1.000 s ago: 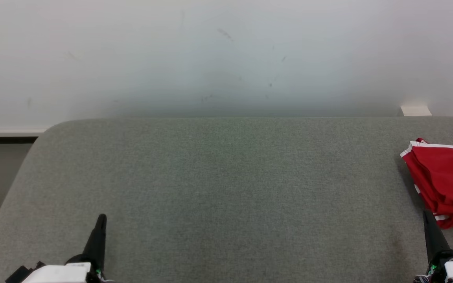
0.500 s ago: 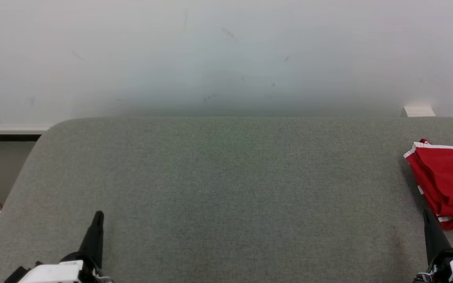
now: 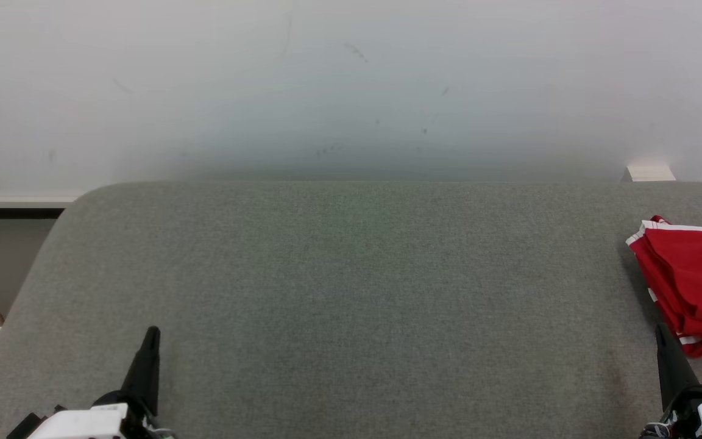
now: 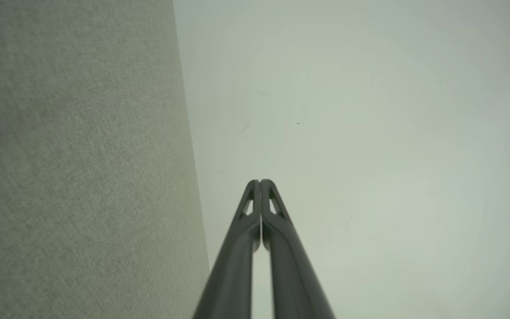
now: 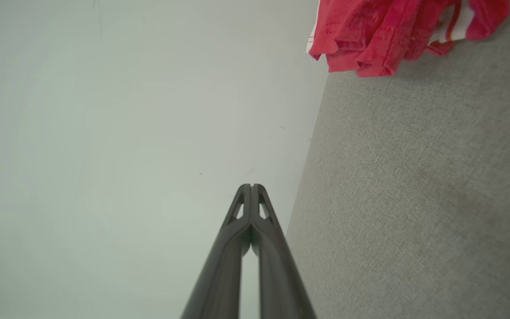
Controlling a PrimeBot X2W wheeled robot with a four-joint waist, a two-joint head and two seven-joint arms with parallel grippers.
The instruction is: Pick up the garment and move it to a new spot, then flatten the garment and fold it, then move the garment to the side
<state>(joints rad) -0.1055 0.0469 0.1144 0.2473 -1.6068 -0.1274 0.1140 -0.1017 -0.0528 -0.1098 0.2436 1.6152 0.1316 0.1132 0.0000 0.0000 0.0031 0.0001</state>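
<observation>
Garment [image 3: 692, 280] — red cloth with white trim, bunched in soft layers — lies just ahead and to the right of right gripper [image 3: 660, 332], well apart from left gripper [image 3: 152, 333]. Both have fingers pressed together, empty. Likely light, limp, droopy — best pinched at the near trimmed edge.

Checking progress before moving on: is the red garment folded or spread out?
Folded: the red garment lies as a compact bundle with stacked layered edges.
</observation>
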